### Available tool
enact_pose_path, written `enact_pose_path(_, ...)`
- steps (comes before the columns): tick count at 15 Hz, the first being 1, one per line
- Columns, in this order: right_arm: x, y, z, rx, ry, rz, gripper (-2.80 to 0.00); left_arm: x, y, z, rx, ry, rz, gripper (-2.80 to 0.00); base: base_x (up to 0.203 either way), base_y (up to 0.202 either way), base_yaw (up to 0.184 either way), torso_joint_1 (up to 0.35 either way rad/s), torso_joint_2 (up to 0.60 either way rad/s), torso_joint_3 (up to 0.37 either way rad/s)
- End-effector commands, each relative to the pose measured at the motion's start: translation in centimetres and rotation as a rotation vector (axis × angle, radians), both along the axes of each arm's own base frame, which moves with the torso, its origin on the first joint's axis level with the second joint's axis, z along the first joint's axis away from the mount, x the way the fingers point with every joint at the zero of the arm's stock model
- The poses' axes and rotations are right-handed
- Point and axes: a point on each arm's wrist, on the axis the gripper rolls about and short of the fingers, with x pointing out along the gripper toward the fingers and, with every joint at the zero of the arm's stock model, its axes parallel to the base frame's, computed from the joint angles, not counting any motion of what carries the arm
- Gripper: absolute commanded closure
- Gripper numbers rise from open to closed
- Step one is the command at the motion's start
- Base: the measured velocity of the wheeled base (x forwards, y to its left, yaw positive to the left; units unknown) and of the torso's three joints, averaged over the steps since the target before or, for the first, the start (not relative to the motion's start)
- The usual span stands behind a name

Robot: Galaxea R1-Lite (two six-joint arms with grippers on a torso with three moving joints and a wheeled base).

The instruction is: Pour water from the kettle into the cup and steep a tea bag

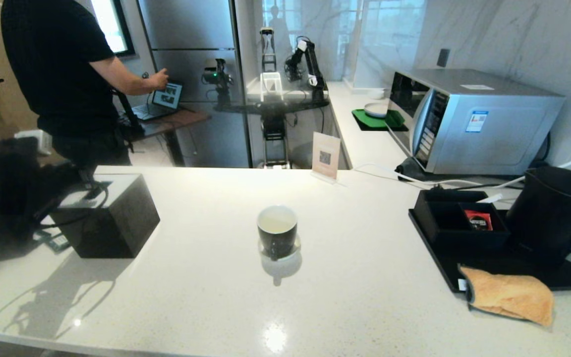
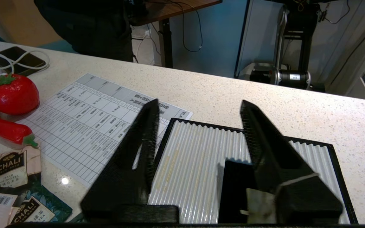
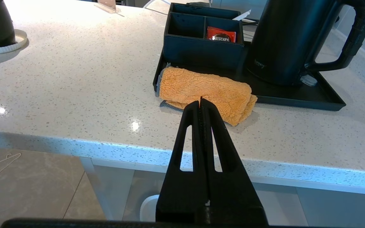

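The left gripper [image 2: 198,114] stands half open, holding nothing, over a ribbed white tray [image 2: 201,152]; a pale tag on thin string clings to one finger. At right of the head frame, the matte black cylindrical kettle [image 1: 553,213] looks heavy, best gripped by its side handle [image 3: 350,38]. The small black cup [image 1: 277,230] sits centre; the right gripper [image 3: 201,103] is closed and empty.

matte black claw [image 2: 198,110], tapered ridged fingers [image 2: 144,133].
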Motion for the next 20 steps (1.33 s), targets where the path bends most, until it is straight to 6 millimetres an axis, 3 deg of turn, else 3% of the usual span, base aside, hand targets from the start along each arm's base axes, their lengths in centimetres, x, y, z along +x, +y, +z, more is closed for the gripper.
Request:
enact_pose_path(1,0.0,0.0,0.0,-0.001,0.000,0.001,0.00,-0.4,0.0,-0.2,0.004,0.009,-0.004,-2.80,0.000,0.000,0.000,0.000,0.00,0.000)
enact_pose_path(6,0.0,0.0,0.0,-0.001,0.000,0.001,0.00,-0.7,-0.2,-0.1,0.039,0.019,-0.014,-2.80,0.000,0.000,0.000,0.000,0.00,0.000)
enact_pose_path(20,0.0,0.0,0.0,-0.001,0.000,0.001,0.00,-2.1,-0.7,2.7,0.207,-0.021,-0.107,-2.80,0.000,0.000,0.000,0.000,0.00,0.000)
